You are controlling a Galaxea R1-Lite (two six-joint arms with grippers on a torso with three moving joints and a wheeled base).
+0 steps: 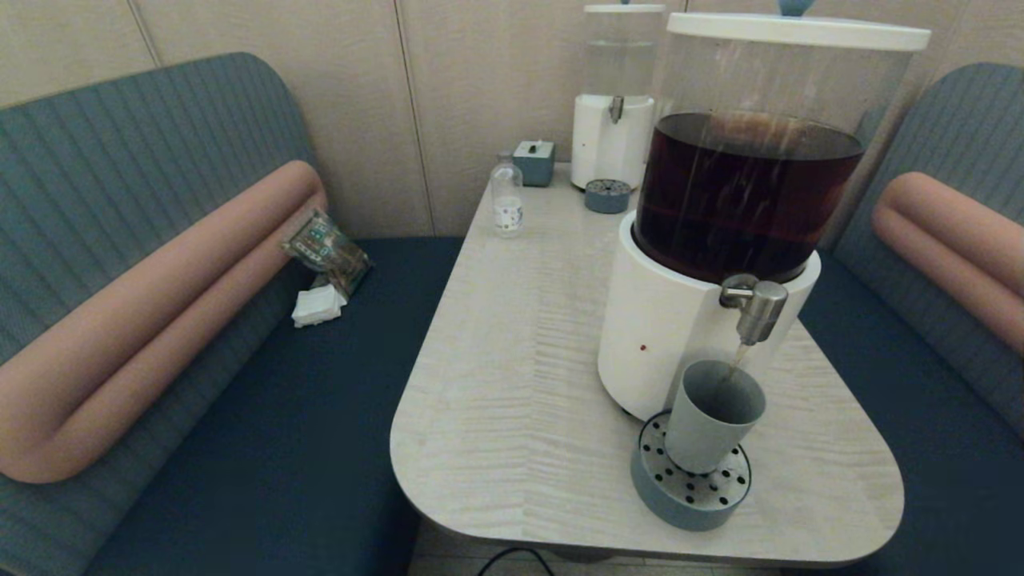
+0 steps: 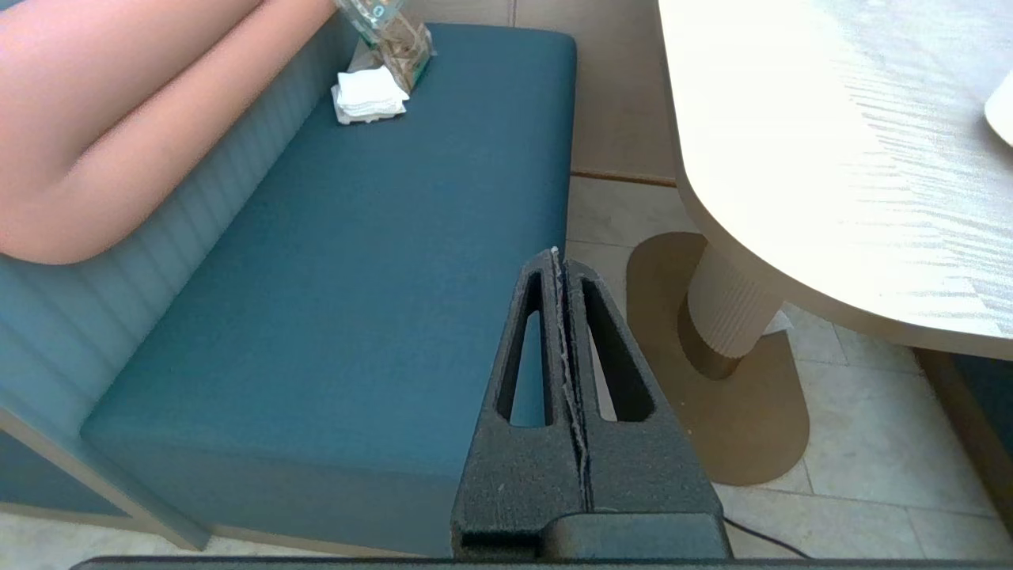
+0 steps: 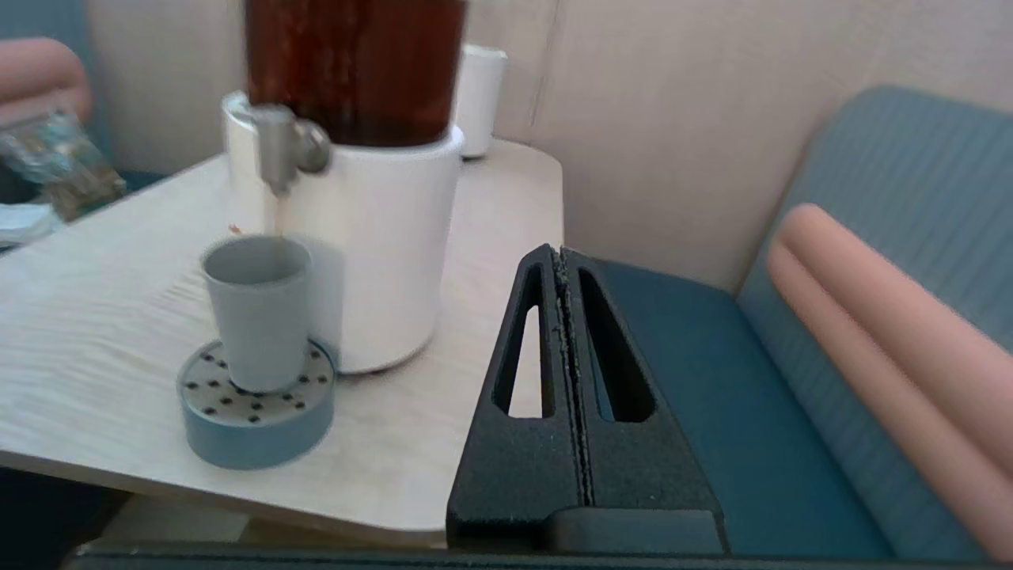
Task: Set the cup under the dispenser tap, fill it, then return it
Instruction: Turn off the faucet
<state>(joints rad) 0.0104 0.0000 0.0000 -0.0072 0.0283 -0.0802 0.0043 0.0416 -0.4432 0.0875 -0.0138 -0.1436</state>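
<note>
A: Start from the head view. Where does the cup (image 1: 711,416) stand?

B: Upright on the round blue-grey drip tray (image 1: 690,486) with its perforated top, right against the white base of the large dispenser (image 1: 720,216). The dispenser tap (image 1: 755,307) hangs just above the cup's rim, and a thin brown stream runs from the spout into the cup. No arm shows in this view.

A: What else is on the table (image 1: 520,352)?

B: At its far end a narrower dispenser (image 1: 614,96) with clear liquid, a second small drip tray (image 1: 607,195) before it, a small grey box (image 1: 534,162) and a small clear bottle (image 1: 506,198). On the left bench (image 1: 240,416) lie a snack packet (image 1: 326,250) and a white folded napkin (image 1: 318,306).

A: Now the left wrist view.

B: The left gripper (image 2: 560,261) is off the table, over the edge of the teal bench seat and the tiled floor; its two black fingers are pressed together with nothing between them. The table's pedestal foot (image 2: 724,317) stands nearby.

A: And the right wrist view?

B: The right gripper (image 3: 559,257) is beside the table edge, over the right bench, well apart from the cup. Its fingers meet flat as well, holding nothing. The cup sits on the tray under the tap, with the stream falling into it.
</note>
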